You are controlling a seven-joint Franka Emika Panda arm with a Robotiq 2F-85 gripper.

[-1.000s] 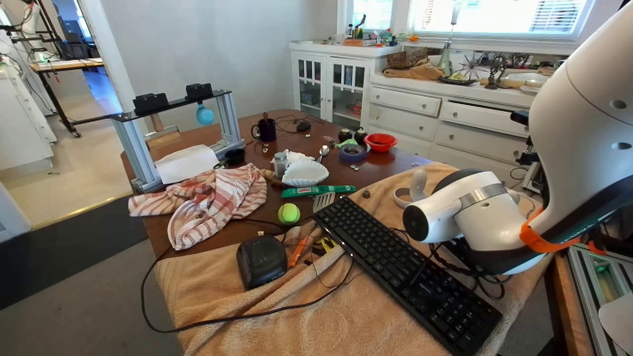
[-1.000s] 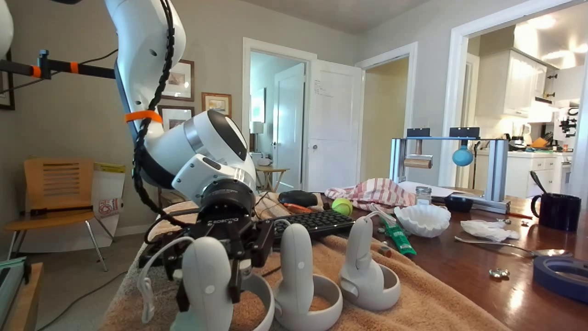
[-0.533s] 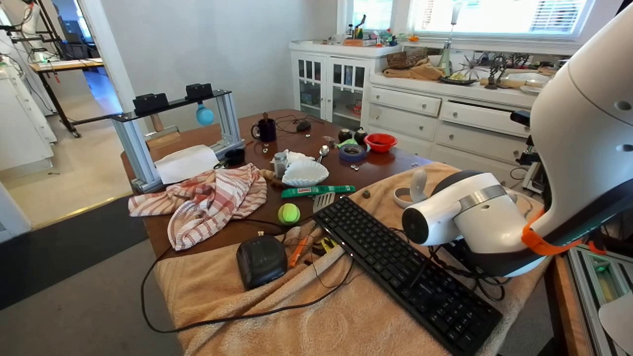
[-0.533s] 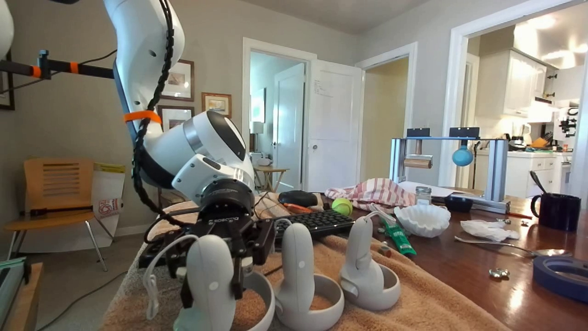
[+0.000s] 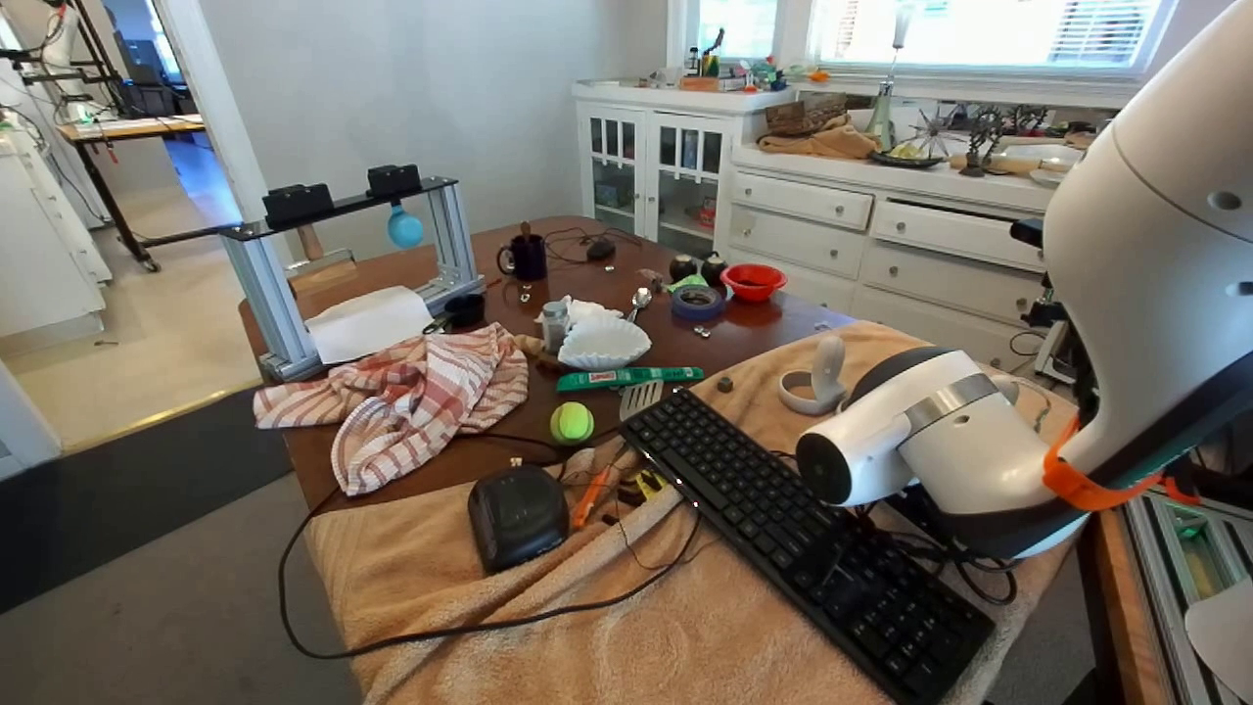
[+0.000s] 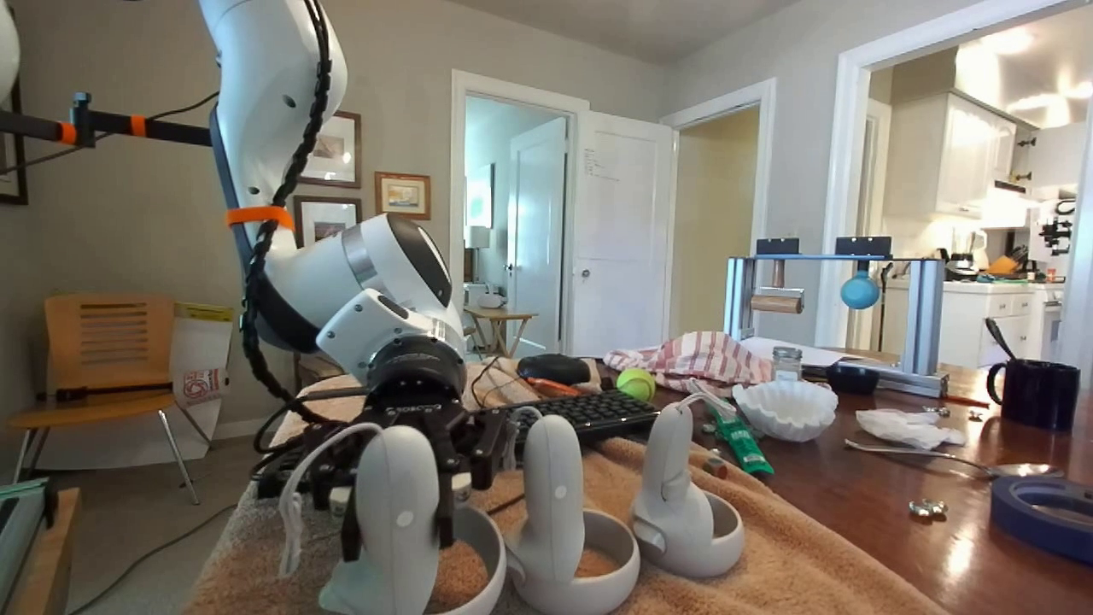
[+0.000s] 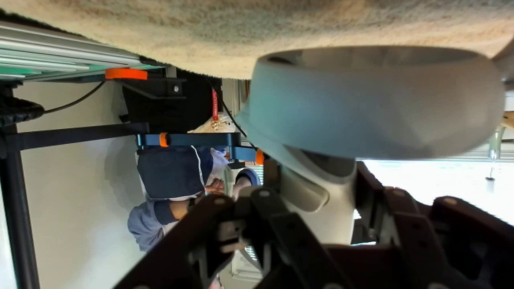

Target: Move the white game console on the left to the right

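Beside the keyboard (image 6: 589,414), gripper (image 6: 398,542) clamps the white game console (image 7: 373,114) by its handle (image 6: 397,478); advise lifting clear of other controllers (image 6: 557,512)

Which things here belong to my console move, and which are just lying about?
Job: white game console; jaws, shut on it.
Lying about: middle white controller; far white controller; keyboard; tennis ball; striped cloth; red bowl; mug.

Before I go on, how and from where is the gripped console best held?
By the slim, upright handle of the white game console, probably as the gripper has it: from the keyboard side, one jaw on each flank. The ring beneath is a wide hoop.
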